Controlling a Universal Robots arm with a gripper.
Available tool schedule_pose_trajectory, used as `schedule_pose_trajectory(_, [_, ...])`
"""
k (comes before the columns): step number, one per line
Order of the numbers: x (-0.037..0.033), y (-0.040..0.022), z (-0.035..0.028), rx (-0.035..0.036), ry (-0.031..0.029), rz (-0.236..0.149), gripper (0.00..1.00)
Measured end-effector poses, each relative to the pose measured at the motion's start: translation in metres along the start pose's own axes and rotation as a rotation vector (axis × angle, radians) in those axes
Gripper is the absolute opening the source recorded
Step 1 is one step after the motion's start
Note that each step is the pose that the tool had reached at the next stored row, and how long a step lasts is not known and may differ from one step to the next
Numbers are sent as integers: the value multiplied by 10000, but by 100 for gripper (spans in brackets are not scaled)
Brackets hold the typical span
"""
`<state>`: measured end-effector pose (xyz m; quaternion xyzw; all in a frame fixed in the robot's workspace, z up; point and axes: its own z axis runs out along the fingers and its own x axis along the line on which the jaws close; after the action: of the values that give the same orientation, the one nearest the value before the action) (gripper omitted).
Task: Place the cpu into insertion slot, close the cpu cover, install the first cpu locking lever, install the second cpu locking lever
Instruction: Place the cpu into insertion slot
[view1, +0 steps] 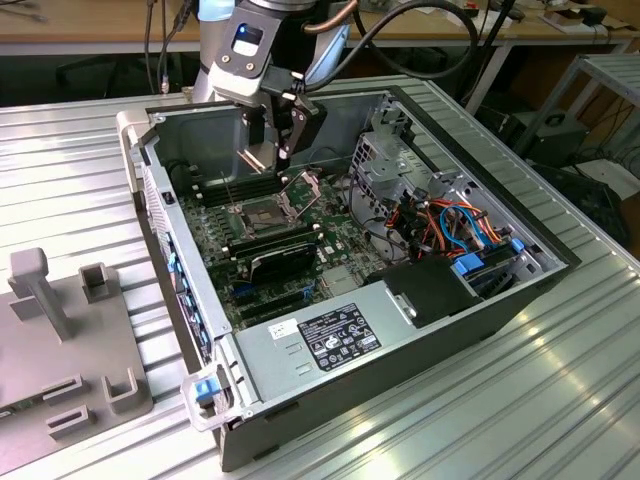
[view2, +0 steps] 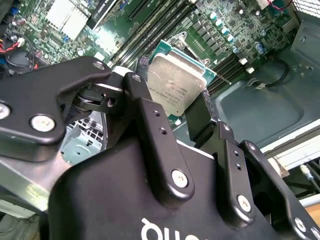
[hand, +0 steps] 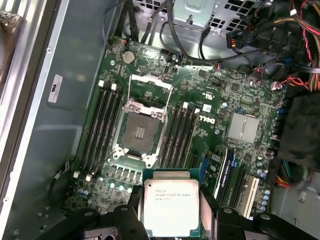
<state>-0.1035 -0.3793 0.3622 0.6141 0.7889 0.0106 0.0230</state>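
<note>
One cpu (hand: 171, 207) in the jaws' grip, above one insertion slot (hand: 138, 132), its one cpu cover (hand: 151, 78) raised.

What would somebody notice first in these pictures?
First, the shiny silver cpu, pinched in the black tool above the green board of an open computer case. Next, in the first wrist view, the dark empty slot on that board, between the long black memory rows, with its cover flipped open.

Dull metal cpu (hand: 171, 207), matt black hand (hand: 172, 220)
</note>
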Motion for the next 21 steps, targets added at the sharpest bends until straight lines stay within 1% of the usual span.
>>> schedule_pose_trajectory(6, [0, 0, 2, 0, -1, 47, 55])
schedule_pose_trajectory(7, [1, 1, 4, 1, -6, 177, 55])
schedule_pose_trajectory(9, [1, 2, 20, 19, -37, 825, 55])
schedule_pose_trajectory(13, [-3, 17, 54, 30, -59, 1336, 55])
schedule_pose_trajectory(15, [-7, 45, 81, 38, -74, 1675, 55])
schedule_pose_trajectory(17, [-10, 63, 97, 42, -83, 1864, 55])
schedule_pose_trajectory(19, [-15, 98, 123, 49, -97, 2164, 55])
schedule_pose_trajectory(21, [-17, 115, 137, 52, -103, 2319, 55])
